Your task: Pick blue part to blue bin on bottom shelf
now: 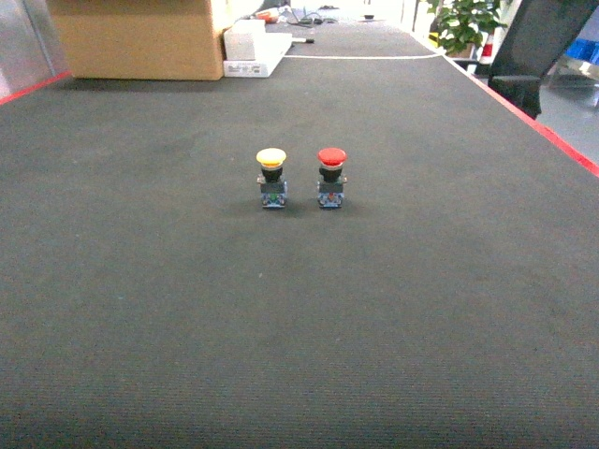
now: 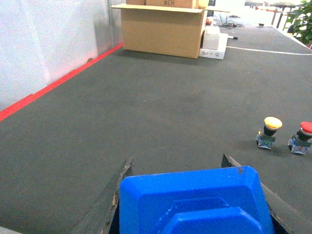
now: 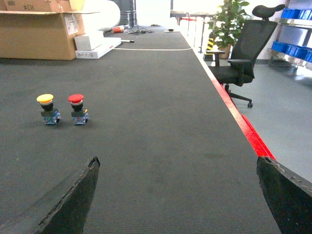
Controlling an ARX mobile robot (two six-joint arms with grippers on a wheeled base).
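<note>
- The blue part (image 2: 195, 202) sits between the left gripper (image 2: 195, 195)'s two dark fingers (image 2: 105, 204) at the bottom of the left wrist view. It fills the gap, so I judge it gripped — the contact itself is cut off by the frame edge.
- Its broad, moulded face points forward over the mat (image 1: 299, 309); I can't make out its long axis from this crop.
- The left arm already has the part, so the coming move is a carry. Blue bins on a shelf show at the top right of the right wrist view — they lie off to the right, beyond the mat's red edge.
- The right gripper (image 3: 178, 195) stands wide, its fingers at either edge of its view with only bare mat between them, touching nothing.
- Ahead on the mat stand a yellow push-button (image 1: 271, 177) and a red push-button (image 1: 331, 176), upright, side by side, well apart from both grippers.
- Farther back, a cardboard box (image 1: 140, 37); off the right edge, an office chair (image 3: 246, 53).
</note>
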